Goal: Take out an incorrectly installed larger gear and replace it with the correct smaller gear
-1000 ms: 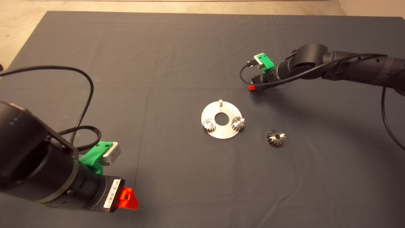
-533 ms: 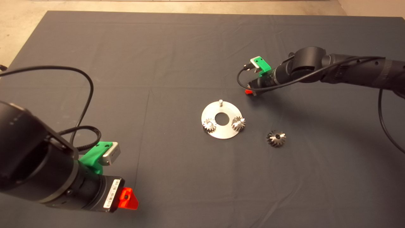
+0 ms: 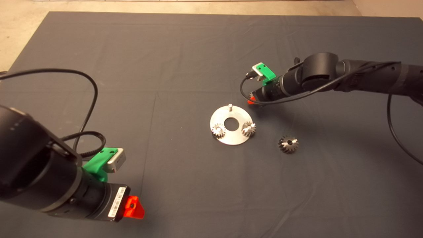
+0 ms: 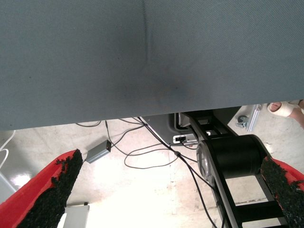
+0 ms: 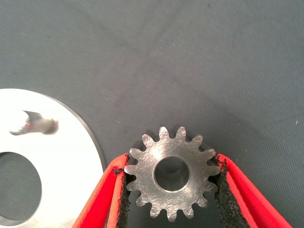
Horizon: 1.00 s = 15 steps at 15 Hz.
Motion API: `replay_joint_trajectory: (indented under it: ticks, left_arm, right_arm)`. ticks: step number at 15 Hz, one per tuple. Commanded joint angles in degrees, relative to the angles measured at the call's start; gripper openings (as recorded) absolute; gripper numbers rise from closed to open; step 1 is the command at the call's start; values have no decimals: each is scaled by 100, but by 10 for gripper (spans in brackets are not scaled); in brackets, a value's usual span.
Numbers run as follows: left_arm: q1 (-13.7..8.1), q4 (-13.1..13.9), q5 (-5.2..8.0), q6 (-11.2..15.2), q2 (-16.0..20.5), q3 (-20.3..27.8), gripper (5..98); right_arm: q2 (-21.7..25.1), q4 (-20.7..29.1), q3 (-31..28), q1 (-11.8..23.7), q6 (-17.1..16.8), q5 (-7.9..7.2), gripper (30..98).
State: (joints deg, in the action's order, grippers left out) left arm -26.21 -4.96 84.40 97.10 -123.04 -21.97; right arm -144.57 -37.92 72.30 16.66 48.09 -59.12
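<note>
1. Head view: a dark mat covers the surface. Near its middle lies a round steel plate with a large centre hole. A bare pin stands upright at the plate's far edge. Two small shiny gears sit on the plate, one at its left side and one at its right.
2. Same view: the larger gear lies flat on the mat, off the plate, to the right of it and a little nearer the camera, touching nothing else.
3. Same view: the right arm reaches in from the right edge. Its end effector is low over the mat just beyond the plate's far right rim, close to the pin. Only a bit of red finger shows here, and what it holds is partly hidden by the wrist.
4. Same view: the left end effector waits at the lower left, well apart from the plate.
5. Left wrist view: the left end effector is released, its two black pads spread wide with nothing between them. Past the mat's edge show the floor, loose cables, part of the robot's base and a person's foot.
6. Right wrist view: the right end effector is clenched on the smaller gear, pads pressing its teeth on two opposite sides. The gear's flat face and centre hole face the camera. It is held just beside the plate's rim, not over the pin, which shows blurred on the plate.
</note>
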Motion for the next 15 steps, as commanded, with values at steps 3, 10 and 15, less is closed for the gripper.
replay_joint_trajectory:
  ticks: [3,10,15]
  left_arm:
    - [-25,97,33,20,21,80,976]
    - [-25,101,42,20,21,80,976]
    - [-25,101,42,20,20,80,976]
  right_arm:
    - [3,-92,-174,250,34,54,395]
    - [-151,-87,-350,447,25,24,395]
    - [-366,-83,-359,610,-2,-20,396]
